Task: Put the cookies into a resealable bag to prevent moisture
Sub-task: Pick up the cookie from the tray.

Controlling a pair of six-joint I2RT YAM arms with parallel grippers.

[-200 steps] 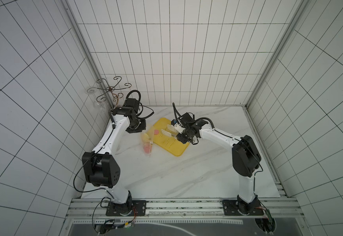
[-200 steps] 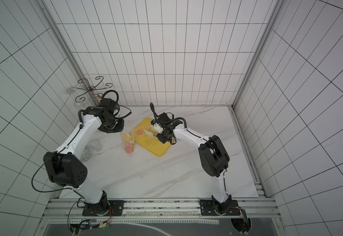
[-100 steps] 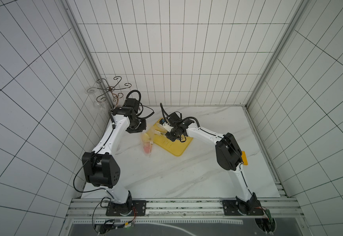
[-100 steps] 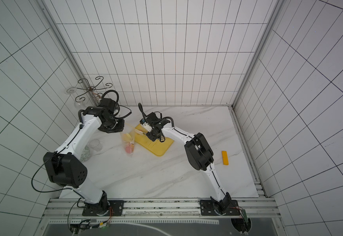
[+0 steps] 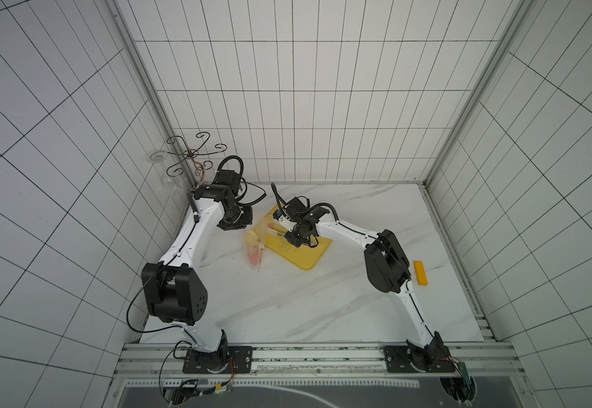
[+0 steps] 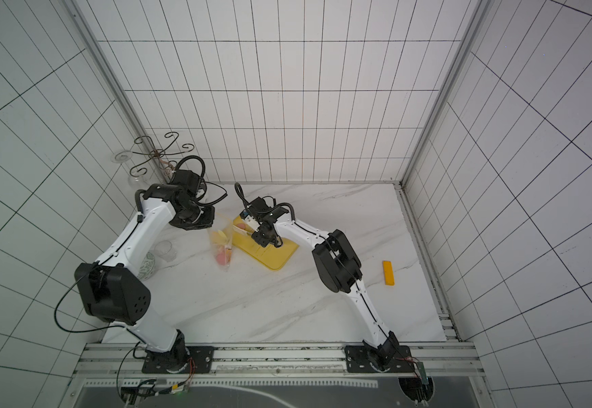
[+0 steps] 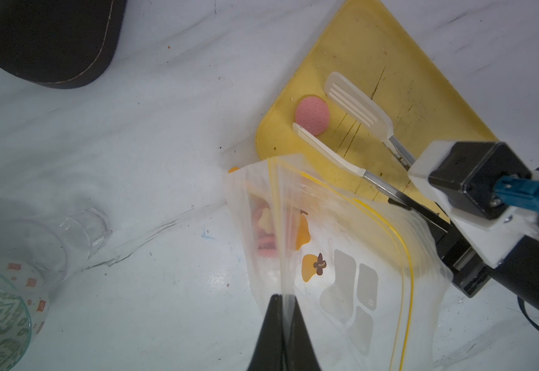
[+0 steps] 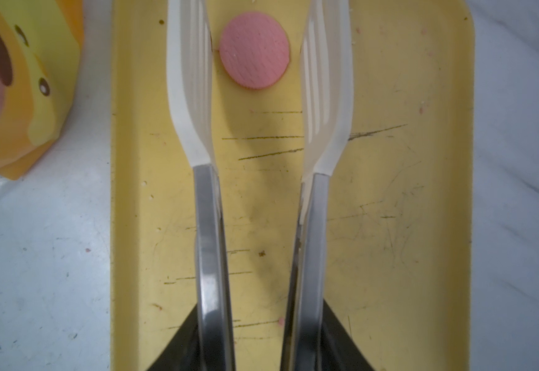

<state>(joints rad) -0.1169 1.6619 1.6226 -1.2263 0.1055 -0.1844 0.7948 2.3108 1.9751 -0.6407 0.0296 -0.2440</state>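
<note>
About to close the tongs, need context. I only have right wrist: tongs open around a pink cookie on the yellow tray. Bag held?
Observer: Yes. The left pincer is shut on an edge of the resealable bag, beside a corner of the tray.
Operator: Anything in it?
Observer: Pink cookies lie at its bottom, in both top views.
Operator: More cookies past my frame?
Observer: In the left wrist view, only that one pink cookie between the tongs shows on the tray; the bag hides part of it.
</note>
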